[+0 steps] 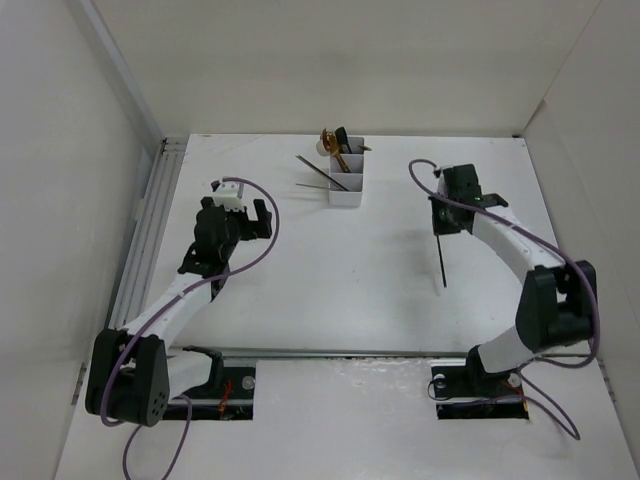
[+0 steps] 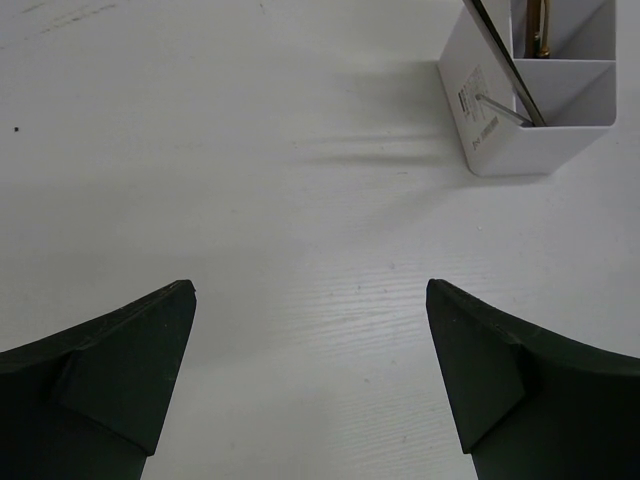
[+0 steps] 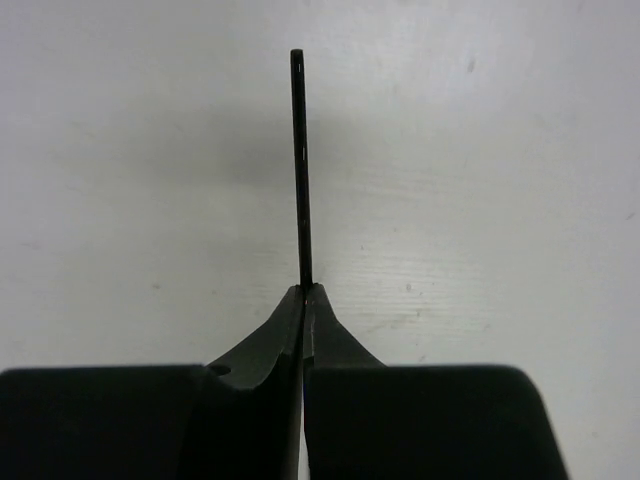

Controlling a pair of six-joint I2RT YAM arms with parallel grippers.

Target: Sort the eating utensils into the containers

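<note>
The white three-compartment organiser point(image 1: 345, 177) stands at the back middle of the table. Gold and black utensils stick up from its far compartment, and thin dark chopsticks point(image 1: 322, 172) lean out of it to the left. My right gripper point(image 1: 440, 226) is shut on a thin dark chopstick point(image 1: 441, 262), which points toward the near edge; in the right wrist view the chopstick point(image 3: 300, 160) stands straight out from the closed fingertips point(image 3: 305, 292). My left gripper point(image 1: 240, 207) is open and empty, left of the organiser point(image 2: 520, 110), with its fingers point(image 2: 130, 360) over bare table.
White walls enclose the table on the left, back and right. A ridged metal rail point(image 1: 150, 215) runs along the left edge. Purple cables loop beside both arms.
</note>
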